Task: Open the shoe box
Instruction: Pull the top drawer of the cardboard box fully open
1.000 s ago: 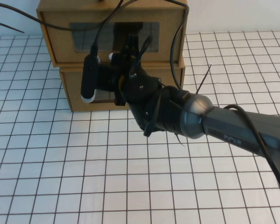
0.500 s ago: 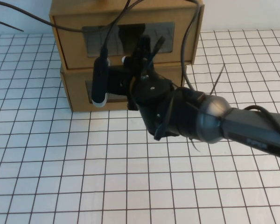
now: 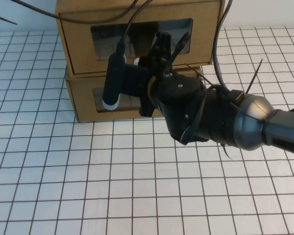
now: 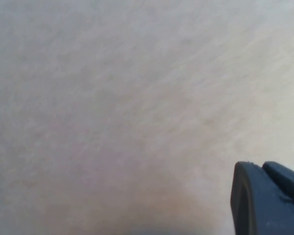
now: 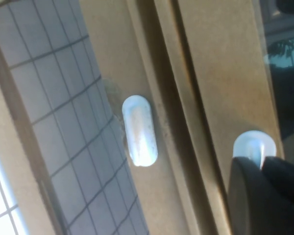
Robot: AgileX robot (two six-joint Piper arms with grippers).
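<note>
Fingertips of the right gripper point(image 5: 263, 169) are clamped on the white knob point(image 5: 254, 142) of the upper shoe box point(image 3: 78, 46), stacked on a lower box point(image 3: 83, 105) — so its drawer can be drawn forward. The left gripper point(image 4: 264, 200) is parked outside the high view — its state cannot be told.

The worktop point(image 3: 63, 186) fills almost all of the high view. It is white and ruled into equal squares by thin dark lines. Along the top edge of the frame, at the upper left and the upper right, a plain pale wall point(image 3: 264, 12) stands behind it. The light is soft and even, and shadows are weak. The left wrist view gives a pale surface point(image 4: 112, 98) without any marks, and the gripper's own dark fingertips at the lower right.
</note>
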